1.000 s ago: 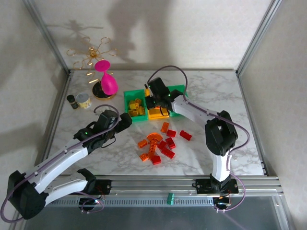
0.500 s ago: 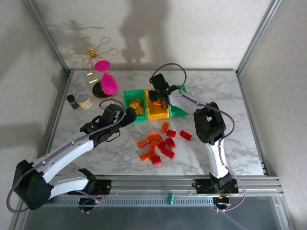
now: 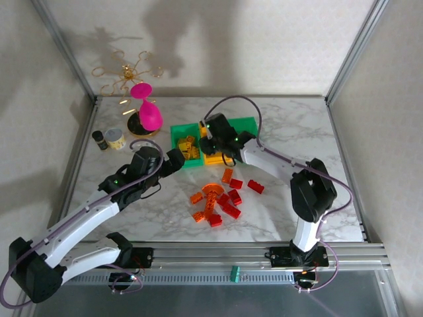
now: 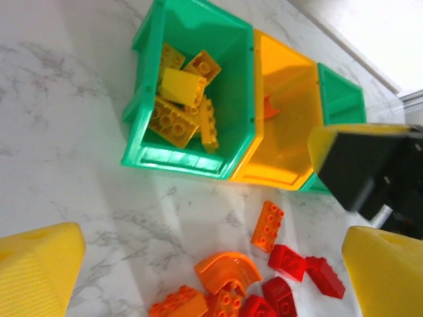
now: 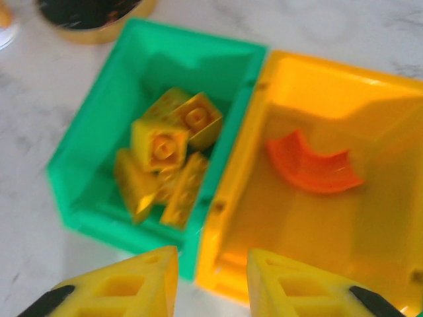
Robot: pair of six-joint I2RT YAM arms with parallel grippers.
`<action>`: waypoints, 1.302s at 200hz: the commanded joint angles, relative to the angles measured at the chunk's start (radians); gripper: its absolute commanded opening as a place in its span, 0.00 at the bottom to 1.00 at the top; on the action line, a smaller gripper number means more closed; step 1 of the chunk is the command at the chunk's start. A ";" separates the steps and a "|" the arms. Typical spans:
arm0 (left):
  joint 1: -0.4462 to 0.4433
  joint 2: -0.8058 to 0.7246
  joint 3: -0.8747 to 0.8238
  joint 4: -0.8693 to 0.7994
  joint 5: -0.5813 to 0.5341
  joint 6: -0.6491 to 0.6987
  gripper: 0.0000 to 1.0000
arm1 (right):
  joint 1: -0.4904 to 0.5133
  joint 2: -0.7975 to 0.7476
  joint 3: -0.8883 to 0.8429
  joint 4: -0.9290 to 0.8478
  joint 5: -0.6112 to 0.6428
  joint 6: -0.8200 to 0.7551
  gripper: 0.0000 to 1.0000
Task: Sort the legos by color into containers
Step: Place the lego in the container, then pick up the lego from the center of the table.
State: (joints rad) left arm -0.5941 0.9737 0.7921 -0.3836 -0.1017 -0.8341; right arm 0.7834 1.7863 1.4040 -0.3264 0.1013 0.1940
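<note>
1. Top view:
   - The left gripper [image 3: 177, 161] hangs over the table [image 3: 297, 132], just beside the near end of the left green bin [image 3: 174, 129].
   - The right gripper [image 3: 206, 140] is over the seam between that bin and the yellow-orange bin [image 3: 217, 160].
   - Both jaws are too small to read here.
   - The right green bin [image 3: 246, 122] ends the row, touching the yellow-orange bin.
   - The yellow legos [image 3: 188, 148] are heaped in the left green bin.
   - A loose pile of orange and red legos [image 3: 218, 198] lies on the marble in front of the bins, between the arms.
   - (Back left: pink hourglass [image 3: 147, 111] and small tin [image 3: 116, 139], well apart from the bins.)
2. Left wrist:
   - The left gripper's fingers [image 4: 39, 264] sit at the two bottom corners, spread wide and released, with nothing between them.
   - Ahead, the left green bin holds the yellow legos.
   - The yellow-orange bin holds an orange curved piece [image 4: 269, 105].
   - An orange flat brick [image 4: 268, 226] lies near the front of the yellow-orange bin.
   - An orange arch [image 4: 228, 269] and red bricks [image 4: 291, 261] lie nearer the camera.
   - The right gripper shows at the right, over the bins' near corner.
3. Right wrist (slightly blurred):
   - The right gripper's fingers [image 5: 125, 287] are parted with a clear gap, grasping nothing.
   - The gap lines up with the shared wall of the two bins.
   - The orange curved piece lies flat on the yellow-orange bin's floor.
   - The yellow legos are piled in the green bin, some with studs up.
   - A black round base with a gold rim [image 5: 86, 10] shows at the top edge, beyond the green bin.
</note>
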 commanded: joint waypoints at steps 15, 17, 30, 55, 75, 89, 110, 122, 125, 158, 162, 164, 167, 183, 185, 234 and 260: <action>-0.003 -0.046 -0.073 -0.084 0.022 -0.004 1.00 | 0.083 -0.055 -0.140 -0.074 -0.027 -0.026 0.38; -0.003 -0.048 -0.077 -0.083 0.024 -0.006 1.00 | 0.087 -0.057 -0.146 -0.077 -0.027 -0.028 0.38; -0.004 -0.056 -0.101 -0.077 0.030 -0.018 1.00 | 0.103 -0.055 -0.181 -0.098 -0.018 -0.043 0.41; -0.004 -0.057 -0.135 -0.053 0.043 -0.044 1.00 | 0.109 -0.042 -0.230 -0.109 0.007 -0.056 0.42; -0.004 -0.058 -0.161 -0.027 0.046 -0.061 0.99 | 0.109 -0.026 -0.251 -0.104 0.009 -0.076 0.44; -0.004 -0.055 -0.166 -0.020 0.050 -0.069 1.00 | 0.108 0.004 -0.247 -0.108 0.011 -0.091 0.45; -0.006 -0.053 -0.165 -0.020 0.043 -0.066 1.00 | 0.109 0.041 -0.234 -0.114 0.033 -0.104 0.45; -0.004 -0.053 -0.163 -0.030 0.034 -0.065 1.00 | 0.107 0.049 -0.235 -0.102 0.036 -0.111 0.45; -0.005 -0.053 -0.163 -0.034 0.033 -0.065 1.00 | 0.107 0.052 -0.231 -0.102 0.033 -0.112 0.45; -0.004 -0.060 -0.165 -0.035 0.025 -0.062 1.00 | 0.105 0.092 -0.213 -0.105 0.032 -0.133 0.46; -0.004 -0.059 -0.165 -0.037 0.022 -0.061 1.00 | 0.105 0.096 -0.210 -0.103 0.036 -0.133 0.45; -0.005 -0.058 -0.164 -0.038 0.020 -0.061 1.00 | 0.104 0.100 -0.209 -0.102 0.039 -0.133 0.45; -0.004 -0.057 -0.162 -0.040 0.017 -0.061 1.00 | 0.102 0.103 -0.205 -0.103 0.041 -0.131 0.45; -0.004 -0.050 -0.154 -0.046 0.011 -0.059 0.99 | 0.099 0.121 -0.184 -0.112 0.040 -0.123 0.43; -0.004 -0.050 -0.153 -0.046 0.011 -0.059 1.00 | 0.098 0.121 -0.183 -0.112 0.040 -0.123 0.42; -0.004 -0.033 -0.151 -0.038 0.012 -0.056 1.00 | 0.087 0.127 -0.192 -0.100 0.035 -0.122 0.33; -0.004 -0.026 -0.154 -0.031 0.013 -0.054 1.00 | 0.079 0.121 -0.205 -0.082 0.021 -0.122 0.26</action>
State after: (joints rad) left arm -0.5941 0.9382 0.6369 -0.4191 -0.0669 -0.8871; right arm 0.8780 1.8908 1.2007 -0.4068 0.1150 0.0761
